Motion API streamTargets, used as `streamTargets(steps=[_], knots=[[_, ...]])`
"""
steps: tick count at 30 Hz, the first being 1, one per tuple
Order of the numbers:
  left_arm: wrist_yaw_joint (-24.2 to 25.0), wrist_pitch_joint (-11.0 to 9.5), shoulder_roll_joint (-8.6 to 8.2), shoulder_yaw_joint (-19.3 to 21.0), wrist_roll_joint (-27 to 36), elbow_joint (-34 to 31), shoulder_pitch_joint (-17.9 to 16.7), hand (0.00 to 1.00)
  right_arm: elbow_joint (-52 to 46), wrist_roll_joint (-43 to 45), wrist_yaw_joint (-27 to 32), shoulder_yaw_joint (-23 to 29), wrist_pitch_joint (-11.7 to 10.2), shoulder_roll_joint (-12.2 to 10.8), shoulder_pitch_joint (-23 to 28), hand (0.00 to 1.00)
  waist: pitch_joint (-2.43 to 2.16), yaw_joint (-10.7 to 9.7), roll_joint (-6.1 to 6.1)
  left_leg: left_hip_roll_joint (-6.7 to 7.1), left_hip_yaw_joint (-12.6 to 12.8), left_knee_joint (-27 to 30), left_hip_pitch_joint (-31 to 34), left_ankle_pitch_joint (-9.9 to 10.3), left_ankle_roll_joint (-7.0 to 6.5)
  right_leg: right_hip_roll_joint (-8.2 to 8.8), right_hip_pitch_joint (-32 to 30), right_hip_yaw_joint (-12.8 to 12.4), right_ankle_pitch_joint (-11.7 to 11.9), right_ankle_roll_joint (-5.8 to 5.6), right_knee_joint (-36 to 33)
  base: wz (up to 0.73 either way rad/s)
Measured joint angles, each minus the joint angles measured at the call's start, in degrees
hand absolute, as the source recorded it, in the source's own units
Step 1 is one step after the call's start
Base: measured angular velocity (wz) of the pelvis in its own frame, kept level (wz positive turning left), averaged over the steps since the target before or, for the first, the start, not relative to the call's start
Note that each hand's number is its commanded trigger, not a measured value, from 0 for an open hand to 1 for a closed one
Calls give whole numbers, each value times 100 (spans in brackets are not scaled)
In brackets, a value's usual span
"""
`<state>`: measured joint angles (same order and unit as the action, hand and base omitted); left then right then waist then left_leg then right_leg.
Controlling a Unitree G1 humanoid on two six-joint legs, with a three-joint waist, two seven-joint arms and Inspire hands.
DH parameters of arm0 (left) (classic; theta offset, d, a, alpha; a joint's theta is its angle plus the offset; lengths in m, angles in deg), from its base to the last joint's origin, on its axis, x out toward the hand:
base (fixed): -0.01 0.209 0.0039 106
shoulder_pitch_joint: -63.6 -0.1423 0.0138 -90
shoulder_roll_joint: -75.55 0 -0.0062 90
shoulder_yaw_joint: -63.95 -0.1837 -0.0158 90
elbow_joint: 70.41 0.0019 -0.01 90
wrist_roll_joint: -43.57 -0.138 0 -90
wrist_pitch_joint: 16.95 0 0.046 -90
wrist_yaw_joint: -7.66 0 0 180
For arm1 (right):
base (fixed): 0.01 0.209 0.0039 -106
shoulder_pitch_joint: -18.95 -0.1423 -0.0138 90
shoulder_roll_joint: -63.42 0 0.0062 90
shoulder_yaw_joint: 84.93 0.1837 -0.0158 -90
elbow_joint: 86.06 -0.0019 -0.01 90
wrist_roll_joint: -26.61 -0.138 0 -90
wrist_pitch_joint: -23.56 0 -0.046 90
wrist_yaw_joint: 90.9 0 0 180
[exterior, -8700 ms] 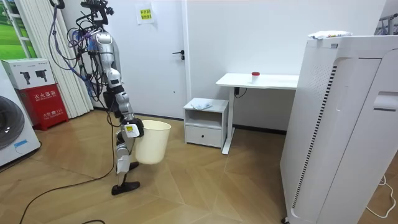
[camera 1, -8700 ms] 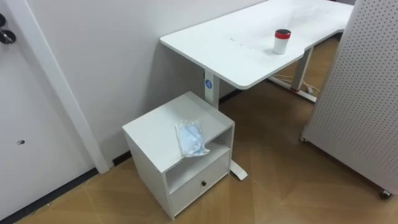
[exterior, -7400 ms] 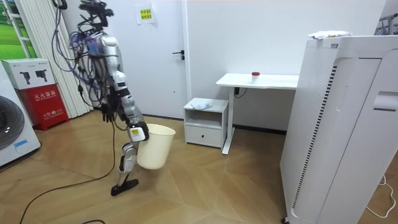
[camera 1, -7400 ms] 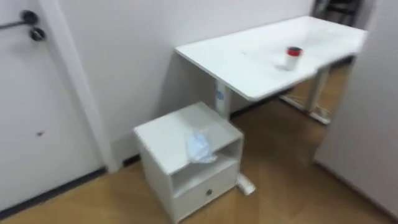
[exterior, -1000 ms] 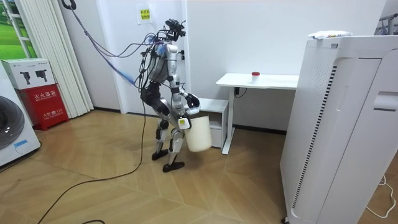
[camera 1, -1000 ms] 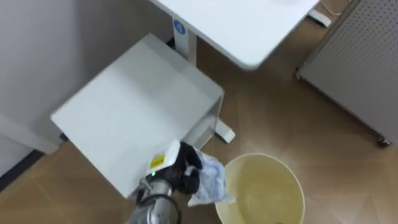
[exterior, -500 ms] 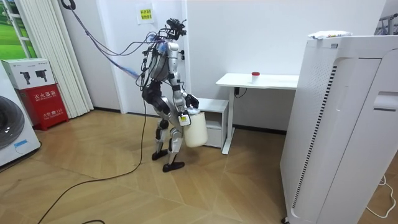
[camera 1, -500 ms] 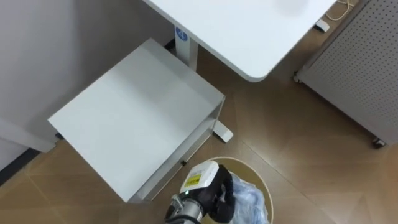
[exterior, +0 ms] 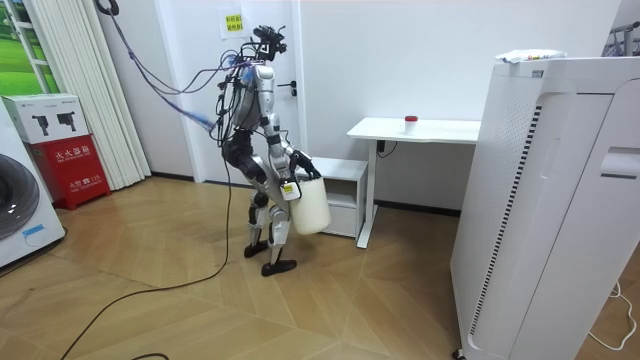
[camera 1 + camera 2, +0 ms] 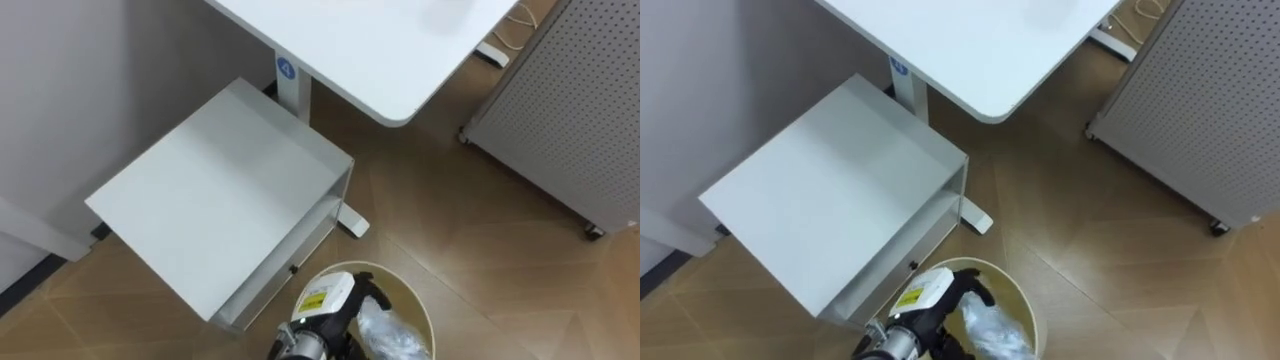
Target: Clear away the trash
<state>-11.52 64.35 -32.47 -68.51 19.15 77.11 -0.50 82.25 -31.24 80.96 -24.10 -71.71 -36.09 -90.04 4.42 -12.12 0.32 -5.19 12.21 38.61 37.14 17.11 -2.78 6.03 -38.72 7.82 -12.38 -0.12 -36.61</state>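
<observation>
- Left eye view: fingers [image 10: 366,291] of the left hand [image 10: 328,300] are dark and curled down over the mouth of the bin [image 10: 410,288]. The arm comes in from the bottom edge.
- The garbage [image 10: 392,333], a crumpled clear plastic bag, lies inside the bin, right under the fingers and toward the view's right. Bag and fingertips look touching or just apart. The fingers are opening and letting go of it.
- The bin sits low in the view, just beside the front corner of the white cabinet [image 10: 215,195]. The white desk [image 10: 370,40] is above it in the view. A perforated panel [image 10: 560,100] stands on the wood floor [image 10: 480,240] at the right.
- Right eye view: same layout. Curled fingers [image 10: 977,291] of the left hand [image 10: 930,298] are over the bin rim [image 10: 1015,285]. The garbage [image 10: 990,335] is inside the bin, just below the fingers.
- Room view: the robot stands upright on the floor in front of the cabinet [image 9: 340,175], facing the room view's right. The bin [image 9: 310,208] is held at hip height against its front.
- The right hand [image 9: 290,189] is at the bin's near side.
- The desk [image 9: 420,128] has a red-capped cup [image 9: 410,121] on it. A tall white unit [image 9: 545,200] stands at the room view's right.
</observation>
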Motion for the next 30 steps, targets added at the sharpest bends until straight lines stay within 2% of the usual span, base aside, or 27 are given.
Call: streamTargets(steps=[10, 12, 13, 15, 17, 19, 20, 21, 25, 27, 28, 30], knots=[[231, -5, 149, 65, -134, -7, -385, 0, 61, -59, -34, 100, 46, 6, 196, 100, -36, 56, -38, 3, 11, -205, -530, -31, 36, -55, 501, -35, 35, 7, 247, -3], [231, -8, 326, 95, -140, -2, -488, 0, 37, 7, -79, 180, 45, 36, 334, 100, -54, 218, -50, -3, 10, -317, -745, -9, 72, -179, 665, -192, 84, -12, 404, -28], [231, -14, 354, 127, -140, -6, -518, 0, 40, 34, -83, 191, 45, 39, 338, 100, -55, 269, -52, 0, 1, -357, -807, -6, 80, -211, 709, -245, 112, -11, 458, -48], [228, -15, 600, 299, -92, -21, -661, 0, 90, 116, -88, 203, 45, 81, 360, 100, -67, 424, -39, 27, -2, -534, -1083, 0, 98, -273, 869, -418, 191, -7, 597, -57], [222, -19, 733, 512, -94, -177, -796, 0, 95, 116, -89, 312, 32, 117, 452, 100, -89, 463, -23, 80, -27, -654, -1248, 5, 105, -277, 987, -476, 200, -20, 655, -25], [156, -59, 816, 733, -91, -391, -935, 0, 157, 118, -91, 473, 34, 127, 530, 100, -126, 499, 6, 83, -6, -753, -1439, 3, 108, -338, 1175, -563, 247, -62, 824, -15], [68, -98, 838, 871, -96, -537, -1033, 0, 187, 132, -87, 594, 35, 152, 581, 100, -178, 519, 34, 95, 22, -865, -1557, 3, 107, -356, 1278, -616, 283, -83, 925, -27], [-19, -145, 843, 1051, -93, -750, -1145, 0, 167, 137, -79, 715, 31, 185, 641, 100, -202, 578, 57, 106, 46, -942, -1678, 5, 103, -359, 1377, -652, 312, -96, 1013, -32], [-336, -333, 989, 1413, -76, -1567, -1571, 0, 136, 147, -77, 1048, 33, 203, 870, 100, -247, 635, 46, 206, 53, -1243, -2171, 4, 100, -378, 1728, -838, 334, -132, 1198, -27], [-443, -496, 1101, 1617, -95, -1920, -1873, 0, -42, 179, -76, 1150, 25, 216, 1144, 100, -336, 664, 22, 204, 161, -1452, -2507, 4, 103, -418, 1986, -928, 345, -148, 1314, -29], [-439, -502, 1116, 1698, -104, -1996, -1947, 0, -49, 197, -82, 1186, 20, 216, 1197, 100, -344, 669, 13, 208, 184, -1510, -2599, 4, 103, -422, 2045, -928, 345, -148, 1348, -32], [-504, -504, 1135, 2088, -104, -2486, -2357, 0, -87, 207, -163, 1456, 16, 217, 1423, 100, -364, 738, -20, 211, 370, -1771, -2997, 2, 109, -448, 2302, -933, 378, -157, 1515, -42]])
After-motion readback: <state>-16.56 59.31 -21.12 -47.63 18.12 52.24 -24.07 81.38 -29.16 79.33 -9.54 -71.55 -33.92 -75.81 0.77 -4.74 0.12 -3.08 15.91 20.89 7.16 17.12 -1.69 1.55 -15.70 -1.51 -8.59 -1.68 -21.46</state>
